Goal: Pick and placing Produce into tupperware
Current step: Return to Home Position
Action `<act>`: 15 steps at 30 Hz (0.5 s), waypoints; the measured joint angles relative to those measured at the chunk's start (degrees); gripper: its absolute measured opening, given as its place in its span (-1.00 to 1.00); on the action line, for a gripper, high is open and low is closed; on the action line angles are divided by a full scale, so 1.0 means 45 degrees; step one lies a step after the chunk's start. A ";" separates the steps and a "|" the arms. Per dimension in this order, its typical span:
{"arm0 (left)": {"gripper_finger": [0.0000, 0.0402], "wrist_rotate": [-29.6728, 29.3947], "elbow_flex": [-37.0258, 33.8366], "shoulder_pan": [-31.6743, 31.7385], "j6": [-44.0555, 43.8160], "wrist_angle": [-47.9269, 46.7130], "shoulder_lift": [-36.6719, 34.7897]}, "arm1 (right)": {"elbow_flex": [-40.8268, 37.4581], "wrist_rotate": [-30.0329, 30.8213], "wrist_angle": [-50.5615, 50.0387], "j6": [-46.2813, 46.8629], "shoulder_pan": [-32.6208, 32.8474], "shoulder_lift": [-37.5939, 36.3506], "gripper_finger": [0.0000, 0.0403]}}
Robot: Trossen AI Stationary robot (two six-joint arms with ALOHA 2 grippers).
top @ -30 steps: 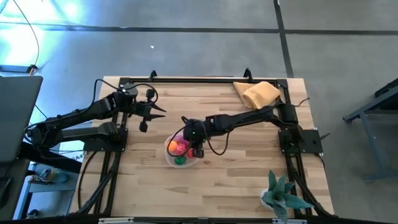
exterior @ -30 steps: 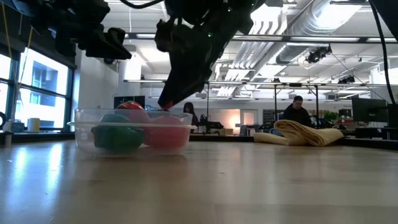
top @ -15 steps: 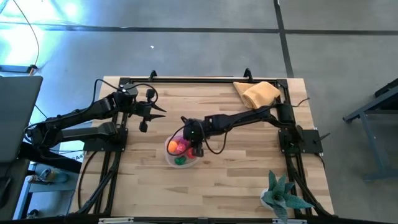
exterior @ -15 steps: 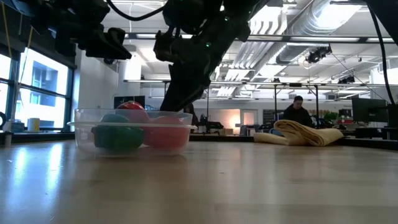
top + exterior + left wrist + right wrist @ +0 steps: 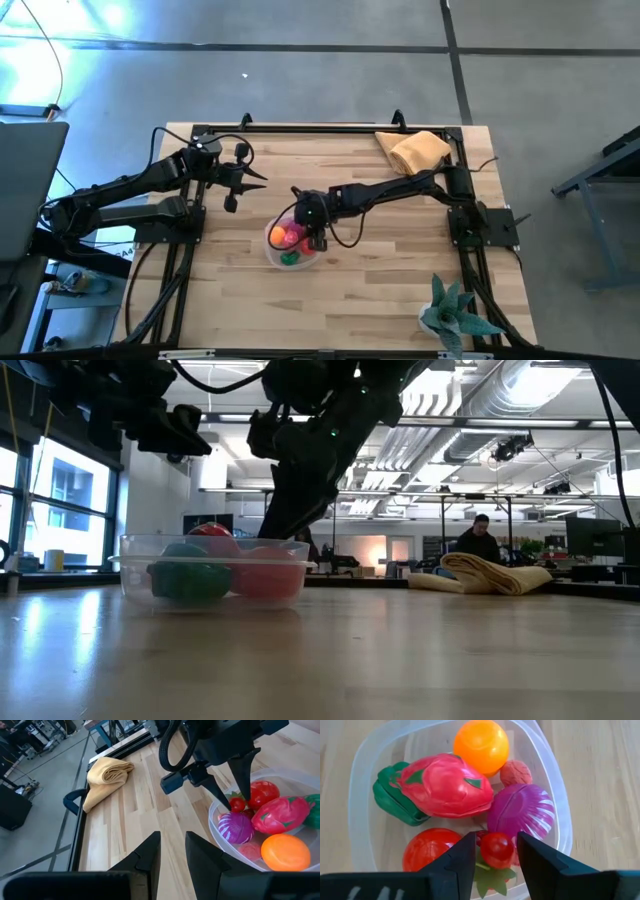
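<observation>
Find the tupperware (image 5: 272,248) upright, mouth up, near the middle of the table (image 5: 380,290); the produce (image 5: 280,236) lies inside it. The dragon fruit (image 5: 445,785) lies on its side; its long axis runs from the pepper (image 5: 390,800) toward the cabbage (image 5: 522,815). The right gripper (image 5: 313,240) hangs over the tupperware; its fingers are spread to either side of the cherry (image 5: 496,849). The left gripper (image 5: 248,183) waits near the table's left edge, fingers slightly apart, holding nothing. In the low view the wall blurs the contents, and its rim hides the right fingertips; from above, the right gripper covers part of the rim.
</observation>
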 joint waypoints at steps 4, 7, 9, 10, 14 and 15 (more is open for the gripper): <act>-0.61 0.0000 0.0000 0.0000 0.0001 0.0000 0.0000 | 0.0000 0.0000 0.0000 -0.0247 0.0000 -0.0002 -0.33; -0.61 0.0000 0.0000 0.0000 0.0004 0.0000 0.0000 | -0.0005 -0.0008 -0.0351 -0.0294 -0.0005 -0.0320 -0.33; -0.61 0.0000 0.0000 0.0000 0.0002 0.0000 0.0000 | -0.0005 -0.0010 -0.0506 -0.0248 0.0000 -0.0813 -0.33; -0.61 0.0000 0.0000 0.0003 0.0003 0.0003 0.0000 | -0.0005 -0.0013 -0.0650 -0.0236 0.0001 -0.1139 -0.34; -0.61 0.0000 0.0000 0.0000 0.0001 0.0005 0.0000 | -0.0005 -0.0009 -0.1184 0.0036 0.0210 -0.2658 -0.40; -0.61 0.0000 0.0000 0.0005 -0.0001 0.0005 0.0000 | 0.0000 -0.0019 -0.1414 0.0102 0.0309 -0.3048 -0.42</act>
